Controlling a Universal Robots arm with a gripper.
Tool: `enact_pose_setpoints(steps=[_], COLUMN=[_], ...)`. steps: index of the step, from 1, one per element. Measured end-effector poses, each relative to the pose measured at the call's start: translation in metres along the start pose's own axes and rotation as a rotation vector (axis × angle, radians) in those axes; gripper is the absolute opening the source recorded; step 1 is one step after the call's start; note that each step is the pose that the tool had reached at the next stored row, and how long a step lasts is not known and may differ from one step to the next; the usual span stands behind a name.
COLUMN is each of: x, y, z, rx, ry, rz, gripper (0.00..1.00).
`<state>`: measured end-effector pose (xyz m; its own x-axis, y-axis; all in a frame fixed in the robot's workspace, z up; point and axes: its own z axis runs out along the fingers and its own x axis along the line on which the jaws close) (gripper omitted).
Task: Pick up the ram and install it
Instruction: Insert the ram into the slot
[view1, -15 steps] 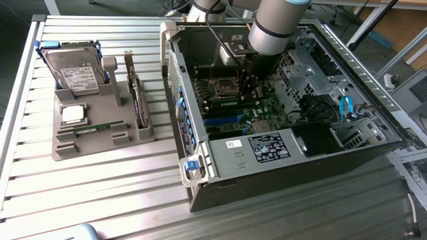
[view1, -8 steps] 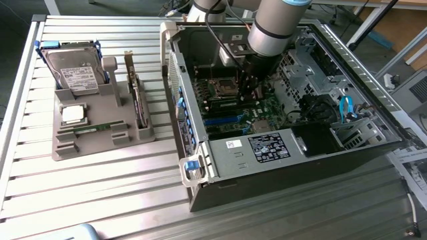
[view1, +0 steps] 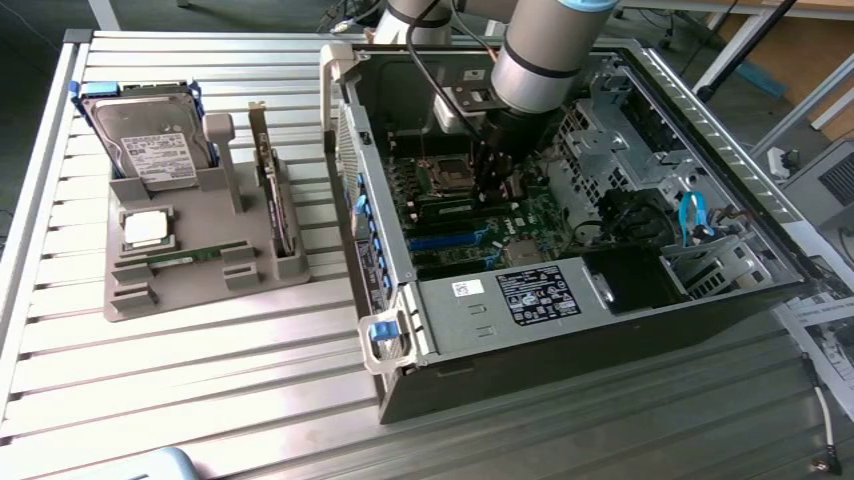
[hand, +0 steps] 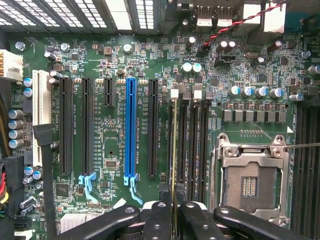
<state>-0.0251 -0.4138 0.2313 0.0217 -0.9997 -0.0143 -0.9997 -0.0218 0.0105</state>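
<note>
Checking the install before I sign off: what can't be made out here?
1. Whether the ram sits fully in its slot: edge-on in the wrist view, near end behind the pincer; the arm blocks it in the exterior view.
2. Print on the case label: too small, exterior view.

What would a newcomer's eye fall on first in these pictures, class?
First, the open computer case on the slatted table, with the robot arm reaching down into it. Inside, the gripper holds the ram edge-on over the memory slots beside the empty processor socket. At the exterior view's left, a grey holder carries a hard drive.
</note>
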Motion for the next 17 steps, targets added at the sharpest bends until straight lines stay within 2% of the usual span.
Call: enact_pose_setpoints(steps=[10, 17], x=[-0.0002, -0.0002], y=[0.0000, 0.0000], z=[0.0004, 0.0045], rx=[0.0001, -0.0003], ry=[-0.0001, 0.0002], rz=[-0.002, -0.005], gripper=[0.13, 0.13])
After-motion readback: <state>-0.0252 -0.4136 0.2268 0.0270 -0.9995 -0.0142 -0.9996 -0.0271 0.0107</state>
